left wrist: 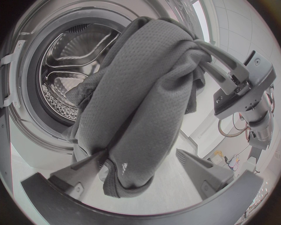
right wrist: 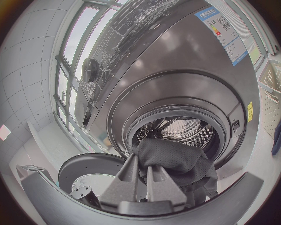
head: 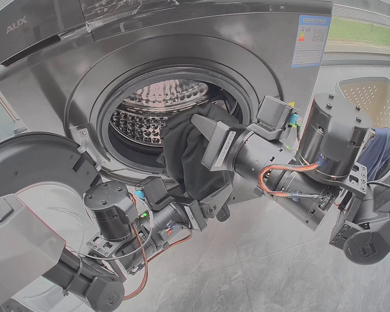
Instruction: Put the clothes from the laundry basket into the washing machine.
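Right hand (right wrist: 142,164) clamps the dark grey mesh garment (head: 185,155) at the silver washing machine (head: 256,53), looks ready to shove in; left hand (left wrist: 140,151) is apart.

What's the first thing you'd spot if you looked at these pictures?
A dark cloth hangs in front of the washing machine, right at its open round mouth, pinched near the top by the right hand. The left hand sits open just below it. Off to the robot's right, a pale laundry basket has blue cloth at its rim.
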Available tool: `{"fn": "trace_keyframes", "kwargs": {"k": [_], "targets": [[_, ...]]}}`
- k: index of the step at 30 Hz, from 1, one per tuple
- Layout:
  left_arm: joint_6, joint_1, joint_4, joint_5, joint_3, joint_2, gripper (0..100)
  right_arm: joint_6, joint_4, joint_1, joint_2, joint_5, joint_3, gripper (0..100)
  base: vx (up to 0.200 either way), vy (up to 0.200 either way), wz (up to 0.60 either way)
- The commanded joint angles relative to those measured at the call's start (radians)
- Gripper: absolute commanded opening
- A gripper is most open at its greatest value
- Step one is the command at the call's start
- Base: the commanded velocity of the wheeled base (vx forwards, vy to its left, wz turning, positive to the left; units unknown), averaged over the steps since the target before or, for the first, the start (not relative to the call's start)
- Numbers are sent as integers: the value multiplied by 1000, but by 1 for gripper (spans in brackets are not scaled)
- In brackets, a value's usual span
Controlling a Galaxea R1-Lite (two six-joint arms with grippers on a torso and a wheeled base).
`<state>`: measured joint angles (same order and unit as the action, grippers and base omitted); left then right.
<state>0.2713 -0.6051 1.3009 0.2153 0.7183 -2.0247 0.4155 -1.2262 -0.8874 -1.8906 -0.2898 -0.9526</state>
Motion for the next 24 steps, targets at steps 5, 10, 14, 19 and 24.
{"fn": "trace_keyframes", "kwargs": {"k": [5, 10, 14, 19, 24], "targets": [[0, -2, 18, -10, -2, 4, 0, 0, 1, 2, 7, 0, 3, 0, 0, 0, 0], [-3, -19, 20, -2, -72, 89, 0, 0, 2, 19, 5, 0, 3, 0, 0, 0, 0], [-4, -31, 14, 7, -142, 175, 0, -1, 2, 36, 5, 3, 34, 0, 0, 0, 0], [-4, -50, 15, 10, -184, 250, 0, -3, 4, 35, 8, 8, 84, 100, 0, 0, 0], [-1, -50, 20, 21, -191, 284, 0, -24, 17, 38, 38, 31, 147, 100, 0, 0, 0]]}}
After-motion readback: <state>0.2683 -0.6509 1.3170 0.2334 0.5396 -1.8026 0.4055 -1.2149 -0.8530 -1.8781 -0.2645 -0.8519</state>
